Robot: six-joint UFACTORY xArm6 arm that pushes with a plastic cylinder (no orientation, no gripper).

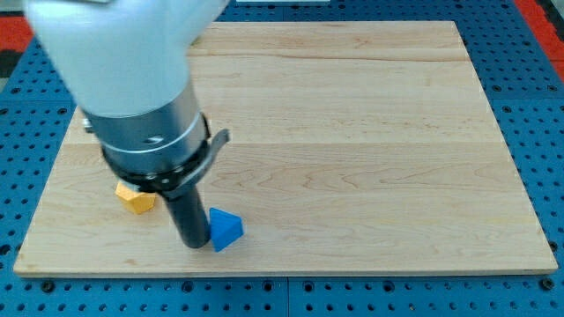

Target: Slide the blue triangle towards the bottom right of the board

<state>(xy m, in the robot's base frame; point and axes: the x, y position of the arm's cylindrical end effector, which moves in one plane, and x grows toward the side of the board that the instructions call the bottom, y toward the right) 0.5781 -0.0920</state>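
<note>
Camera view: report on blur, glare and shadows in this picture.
Camera view: the arm's pale upper housing is blurred, close to the lens; the wooden board is evenly lit, without glare; the blue triangle is sharp, touching my tip on its right; the yellow block is partly hidden; shadows are faint.

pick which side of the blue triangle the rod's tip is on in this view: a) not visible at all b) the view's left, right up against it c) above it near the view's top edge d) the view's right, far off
b: my tip sits just to the view's left of the blue triangle, apparently touching it, near the board's bottom edge.
</note>
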